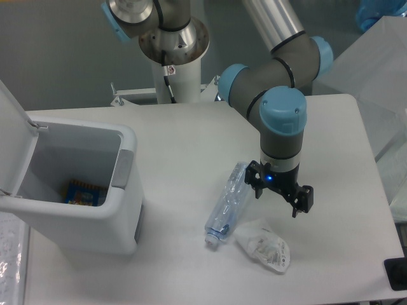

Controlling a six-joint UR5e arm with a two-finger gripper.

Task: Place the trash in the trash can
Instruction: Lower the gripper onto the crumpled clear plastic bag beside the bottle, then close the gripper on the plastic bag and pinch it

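Right of the trash can (121, 190), the light, springy crushed bottle (229, 203) is best pinched mid-body; the gripper (280, 194) is held spread, empty.

Pale blue-tinted clear bottle (229, 203), clear-white printed wrapper (264, 245), white trash can (95, 219) with grey panel.

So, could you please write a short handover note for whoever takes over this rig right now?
Gripper: open and holding nothing, above the table, just right of the bottle.
Crushed bottle: lying on the table, cap end toward the front.
Crumpled wrapper: on the table, front-right of the bottle, close by it.
Trash can: at the left, lid open; only a small blue-and-orange packet shows inside.
Done: neither piece is binned.
Left: pick up bottle and wrapper and drop both in the can.
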